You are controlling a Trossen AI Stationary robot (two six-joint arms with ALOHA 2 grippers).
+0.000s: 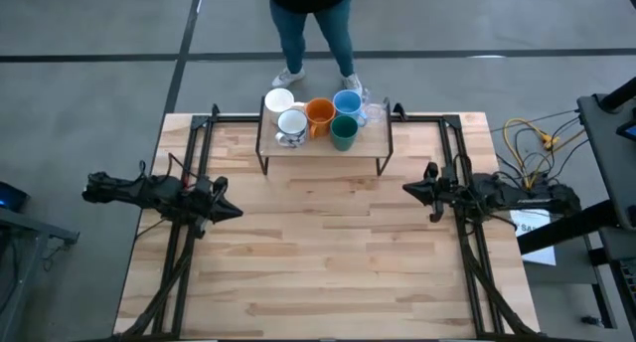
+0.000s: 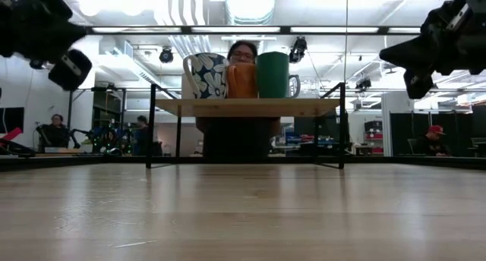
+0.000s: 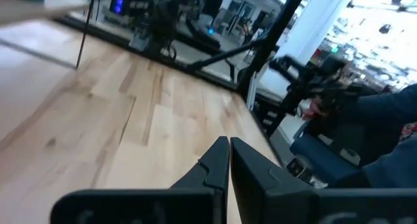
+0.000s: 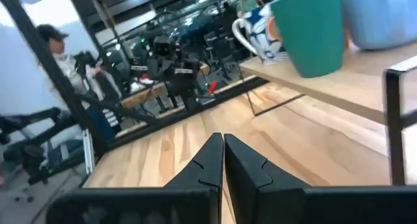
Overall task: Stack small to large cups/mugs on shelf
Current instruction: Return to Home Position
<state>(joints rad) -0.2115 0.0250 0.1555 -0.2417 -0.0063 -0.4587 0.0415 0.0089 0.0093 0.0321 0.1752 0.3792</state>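
Observation:
The shelf, a light wooden top on thin black legs, stands at the table's far middle. On it rest a white mug, a dark-patterned white mug, an orange mug, a light blue mug, a dark green cup and a clear glass. My left gripper is shut over the table's left side, holding nothing. My right gripper is shut over the right side, level with the shelf's near right leg, also holding nothing. Their shut fingertips show in the wrist views.
A person stands just beyond the table's far edge, behind the shelf. Black arm frames run along both table sides. Yellow cables lie off the right edge. Bare wood fills the table's middle and near part.

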